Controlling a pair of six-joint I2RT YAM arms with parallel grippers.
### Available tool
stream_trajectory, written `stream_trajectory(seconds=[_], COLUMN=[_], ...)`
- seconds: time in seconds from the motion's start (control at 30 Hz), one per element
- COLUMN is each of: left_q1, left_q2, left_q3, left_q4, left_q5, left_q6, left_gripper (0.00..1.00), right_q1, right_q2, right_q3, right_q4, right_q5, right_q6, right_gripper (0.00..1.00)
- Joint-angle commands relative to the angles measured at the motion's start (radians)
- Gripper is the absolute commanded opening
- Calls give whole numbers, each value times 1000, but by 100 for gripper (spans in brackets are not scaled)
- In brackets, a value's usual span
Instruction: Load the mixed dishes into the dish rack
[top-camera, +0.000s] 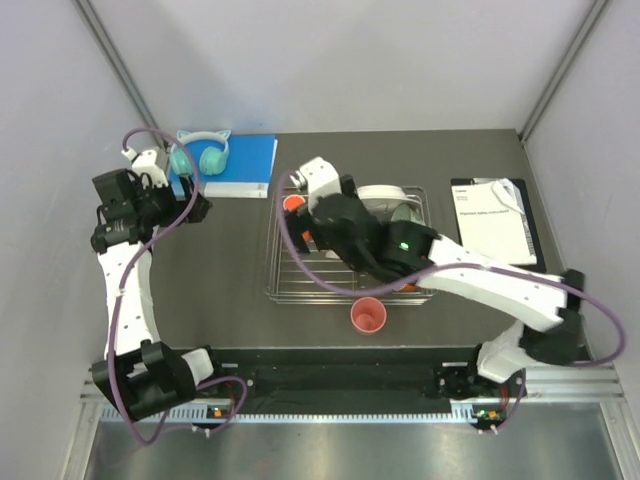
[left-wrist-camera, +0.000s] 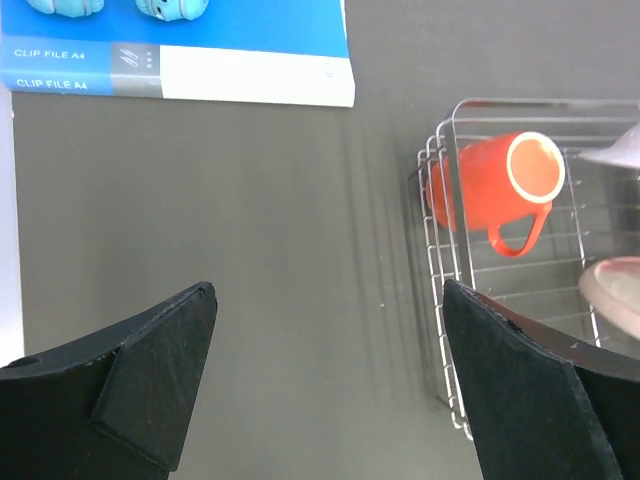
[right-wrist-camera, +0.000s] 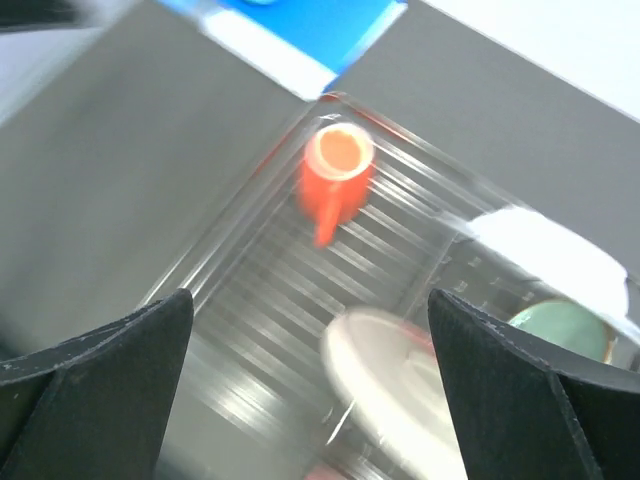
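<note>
The rack (top-camera: 280, 285) sits mid-table and holds the white plate (top-camera: 385, 190), pink plate (left-wrist-camera: 615, 295), mint bowl (top-camera: 407, 212) and mug (left-wrist-camera: 505, 180). The pink cup (top-camera: 368, 316) stands outside, just beside the near rim. The right gripper (right-wrist-camera: 310, 300) hangs over the rack, wide and empty. Swinging back for the cup, its forearm could topple the cup or clip the racked plates. The left gripper (left-wrist-camera: 328, 290), also wide and empty, is near the blue file (left-wrist-camera: 180, 75) and headphones (top-camera: 200, 155). The clipboard (top-camera: 495, 225) lies to the right, out of the way.
</note>
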Motion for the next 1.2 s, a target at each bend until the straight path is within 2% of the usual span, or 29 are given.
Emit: stream_trajectory(seconds=[0.0, 0.1, 0.23, 0.3, 0.37, 0.6, 0.87, 0.97, 1.13, 1.17], left_q1=[-1, -1, -2, -2, -2, -1, -2, -4, -2, -4], left_q2=[-22, 36, 119, 128, 110, 68, 67, 54, -21, -38], left_q3=[1, 53, 114, 96, 73, 5, -13, -33, -171, -183], left_q4=[-24, -78, -145, -147, -147, -159, -145, -130, -24, -12], left_q5=[45, 135, 132, 118, 113, 73, 87, 81, 24, 23], left_q6=[84, 115, 61, 43, 61, 124, 98, 66, 26, 26], left_gripper=[99, 99, 96, 95, 95, 98, 98, 97, 96, 97], right_q1=[120, 229, 341, 392, 416, 412, 347, 311, 272, 259], right_q2=[-185, -275, -314, -311, -306, -311, -300, -295, -249, -240], right_q3=[-150, -287, -378, -429, -464, -598, -710, -748, -765, -766], right_q4=[-156, -237, -305, -319, -301, -207, -107, -63, -3, 6], right_q5=[36, 24, 30, 29, 20, 32, 38, 13, -5, -13], right_q6=[93, 242, 445, 489, 535, 526, 535, 512, 468, 460], right_gripper=[100, 99, 86, 81, 82, 82, 79, 76, 71, 66])
